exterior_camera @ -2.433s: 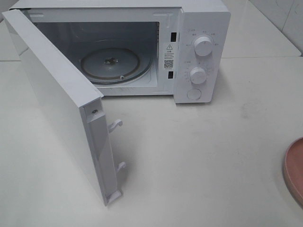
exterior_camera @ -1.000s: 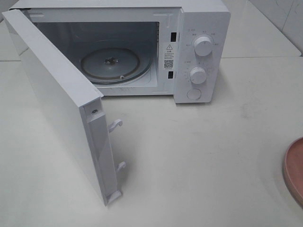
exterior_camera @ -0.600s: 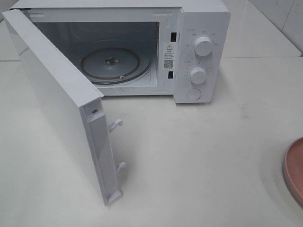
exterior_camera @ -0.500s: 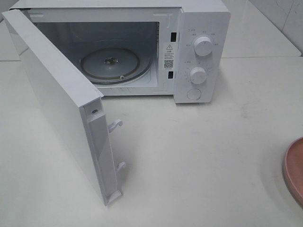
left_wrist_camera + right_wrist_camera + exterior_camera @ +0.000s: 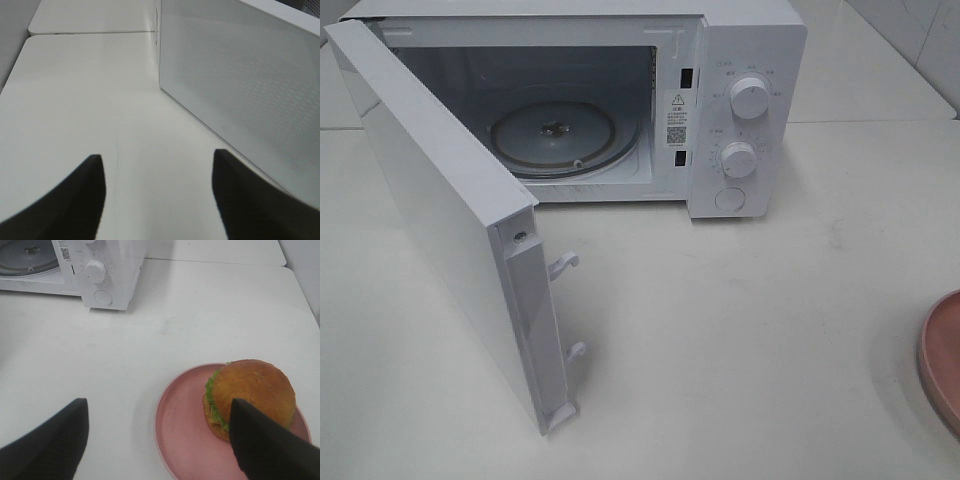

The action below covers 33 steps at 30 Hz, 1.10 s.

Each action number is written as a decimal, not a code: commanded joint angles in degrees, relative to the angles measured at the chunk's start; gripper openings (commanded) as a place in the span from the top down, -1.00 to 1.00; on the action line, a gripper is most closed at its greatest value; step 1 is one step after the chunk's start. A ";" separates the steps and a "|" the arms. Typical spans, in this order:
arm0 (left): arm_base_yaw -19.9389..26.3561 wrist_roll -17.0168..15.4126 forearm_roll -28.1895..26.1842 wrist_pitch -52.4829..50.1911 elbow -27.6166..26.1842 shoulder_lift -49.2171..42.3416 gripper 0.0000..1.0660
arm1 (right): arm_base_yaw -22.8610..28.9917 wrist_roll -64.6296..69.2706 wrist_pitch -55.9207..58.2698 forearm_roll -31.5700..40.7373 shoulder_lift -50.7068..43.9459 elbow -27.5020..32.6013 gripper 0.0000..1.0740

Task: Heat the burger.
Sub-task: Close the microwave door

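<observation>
A white microwave (image 5: 740, 110) stands at the far side of a white table (image 5: 740, 340), its door (image 5: 440, 210) swung wide open toward the near left, showing the round glass turntable (image 5: 555, 135) on the cavity floor. Two dials and a round button sit on the control panel at the microwave's right. The burger (image 5: 250, 397), with a golden-brown domed bun and green lettuce at its edge, rests on a pink plate (image 5: 182, 435) on the table, well to the right of and nearer than the microwave; in the high view only the plate's rim (image 5: 940, 360) shows at the right edge, and the burger itself lies outside that view. The right gripper (image 5: 160, 440) hangs above the table with its fingers spread wide and nothing between them; one finger (image 5: 270, 445) overlaps the burger's edge in the wrist view. The left gripper (image 5: 160, 192) hovers above bare table beside the open door's perforated panel (image 5: 240, 85), its fingers apart and grasping nothing.
</observation>
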 commanded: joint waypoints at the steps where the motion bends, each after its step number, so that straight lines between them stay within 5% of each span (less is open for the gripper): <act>1: 0.11 0.00 0.23 -3.50 -0.23 2.58 0.18 | -0.29 -0.40 -0.40 0.11 -1.78 0.11 -0.41; 3: 0.11 0.00 0.17 -6.30 -0.23 6.36 0.52 | -0.29 -0.40 -0.40 0.11 -1.78 0.11 -0.41; 4: 0.11 0.00 0.17 -6.30 -0.23 6.36 0.52 | -0.29 -0.40 -0.40 0.11 -1.78 0.11 -0.41; 6: 0.11 0.00 0.17 -10.31 -0.23 12.15 1.00 | -0.29 -0.40 -0.40 0.11 -1.78 0.11 -0.41; 11: 0.11 1.66 0.17 -15.76 0.34 15.36 1.00 | -0.29 -0.40 -0.40 0.11 -1.78 0.11 -0.41; 16: 0.11 5.50 -2.01 -32.03 5.10 20.68 1.00 | -0.29 -0.40 -0.40 0.11 -1.78 0.11 -0.41; 27: 0.11 4.64 -4.70 -67.55 18.62 32.43 1.00 | -0.29 -0.40 -0.40 0.11 -1.78 0.11 -0.41; 33: 0.11 2.86 -2.92 -76.09 20.51 40.22 1.00 | -0.29 -0.40 -0.40 0.11 -1.78 0.11 -0.41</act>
